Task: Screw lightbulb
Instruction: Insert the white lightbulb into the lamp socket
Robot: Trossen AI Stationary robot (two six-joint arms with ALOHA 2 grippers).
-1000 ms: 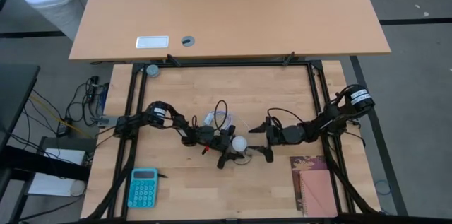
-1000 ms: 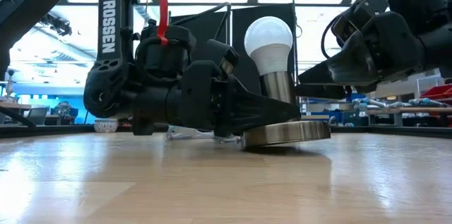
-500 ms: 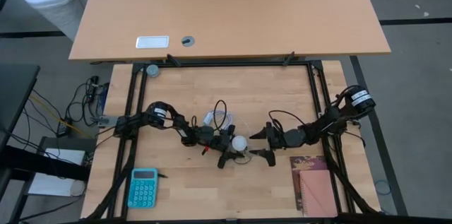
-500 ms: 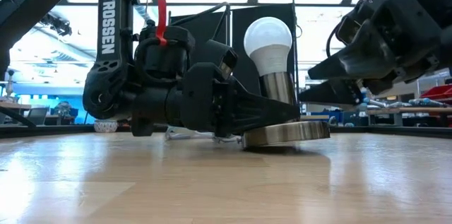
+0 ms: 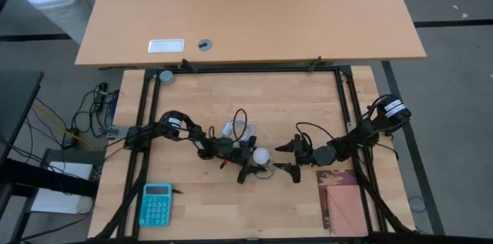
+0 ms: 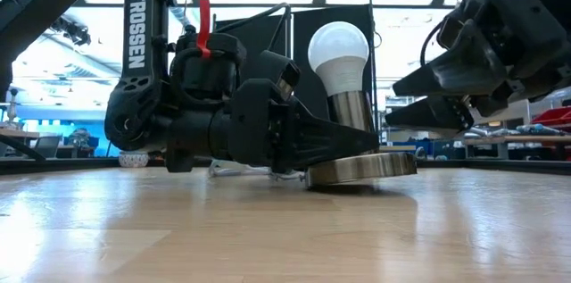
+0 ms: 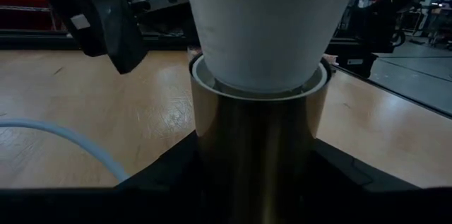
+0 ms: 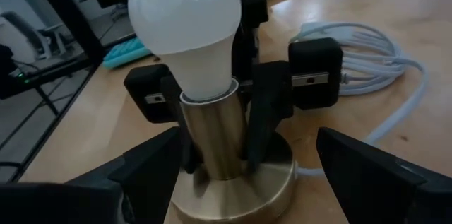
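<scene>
The white lightbulb (image 6: 339,51) stands slightly tilted with its base in the brass tube (image 6: 350,109) of a socket, whose round base disc (image 6: 361,169) is tilted, its right side raised off the table. In the high view the bulb (image 5: 262,155) is at the table's middle. My left gripper (image 5: 251,161) reaches in from the left and is shut on the socket. My right gripper (image 5: 286,158) is open and empty, just right of the bulb and clear of it; it also shows in the low view (image 6: 406,104). My left gripper pinches the socket's brass tube (image 7: 258,146) between its two fingers (image 8: 267,111), low down, just above the base disc (image 8: 240,189). The fingers lie level and come from the table's left side. The socket stands slightly tilted with its disc's left edge on the table.
A coiled white cable (image 8: 367,47) lies behind the socket toward the far side. A teal calculator (image 5: 156,203) is at the near left and a reddish notebook (image 5: 343,198) at the near right. A black frame (image 5: 150,105) borders the table.
My right gripper has drawn back from the bulb toward the table's right edge and stays open. The bulb, the socket and my left gripper have kept still.
</scene>
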